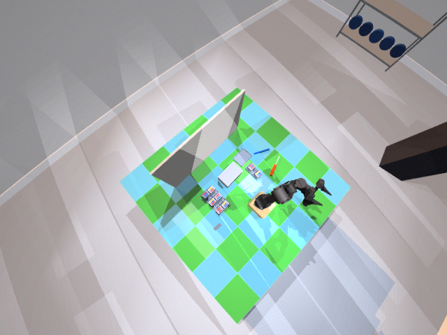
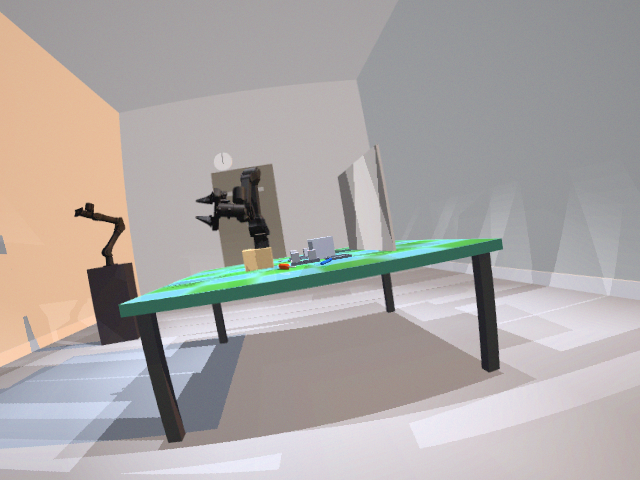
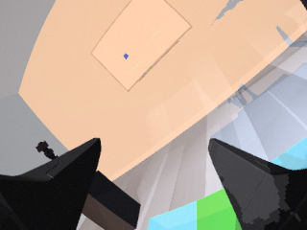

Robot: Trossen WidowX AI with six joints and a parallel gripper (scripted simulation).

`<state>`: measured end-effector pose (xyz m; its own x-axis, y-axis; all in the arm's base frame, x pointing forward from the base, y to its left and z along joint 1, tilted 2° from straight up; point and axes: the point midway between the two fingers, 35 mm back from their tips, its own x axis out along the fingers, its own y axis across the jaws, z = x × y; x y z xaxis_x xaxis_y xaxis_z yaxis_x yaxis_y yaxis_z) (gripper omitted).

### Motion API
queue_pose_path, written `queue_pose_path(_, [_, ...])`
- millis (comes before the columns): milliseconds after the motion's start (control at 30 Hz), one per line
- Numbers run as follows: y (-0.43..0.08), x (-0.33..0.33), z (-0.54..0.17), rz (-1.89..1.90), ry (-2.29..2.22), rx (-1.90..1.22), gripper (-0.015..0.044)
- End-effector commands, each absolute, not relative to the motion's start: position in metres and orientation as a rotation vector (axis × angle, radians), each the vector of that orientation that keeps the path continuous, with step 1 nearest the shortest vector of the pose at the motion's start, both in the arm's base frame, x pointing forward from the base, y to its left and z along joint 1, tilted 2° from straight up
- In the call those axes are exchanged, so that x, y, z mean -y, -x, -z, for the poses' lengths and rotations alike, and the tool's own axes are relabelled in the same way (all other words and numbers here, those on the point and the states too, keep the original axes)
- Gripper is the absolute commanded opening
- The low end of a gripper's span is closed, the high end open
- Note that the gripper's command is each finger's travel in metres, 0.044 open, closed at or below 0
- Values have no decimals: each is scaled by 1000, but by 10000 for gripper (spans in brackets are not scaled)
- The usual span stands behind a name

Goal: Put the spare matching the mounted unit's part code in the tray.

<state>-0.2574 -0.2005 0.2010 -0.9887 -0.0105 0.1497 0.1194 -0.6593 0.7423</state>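
Grey striped blocks (image 1: pixel 215 199) stand in a cluster on the checkered table (image 1: pixel 237 295) (image 2: pixel 310 285) (image 3: pixel 213 211), its long axis running from upper left to lower right in the top view, the stripes slanting across it from lower left to upper right. Another pair of blocks (image 1: pixel 253 170) sits beside the pale box (image 1: pixel 230 174) (image 2: pixel 323 246), lined up the same way. Their codes are too small to read, so I cannot tell which spare matches. The gripper (image 1: pixel 325 199) (image 2: pixel 196 209) (image 3: pixel 156 144) is spread nearly fully, holding nothing, pointing away from the blocks.
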Motion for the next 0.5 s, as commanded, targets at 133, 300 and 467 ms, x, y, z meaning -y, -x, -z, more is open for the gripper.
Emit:
queue_pose_path(133, [257, 200, -201, 2791, 203, 1263, 440])
queue_pose_path(300, [245, 243, -199, 2748, 88, 1093, 440])
queue_pose_path(467, [204, 321, -193, 2616, -100, 761, 440])
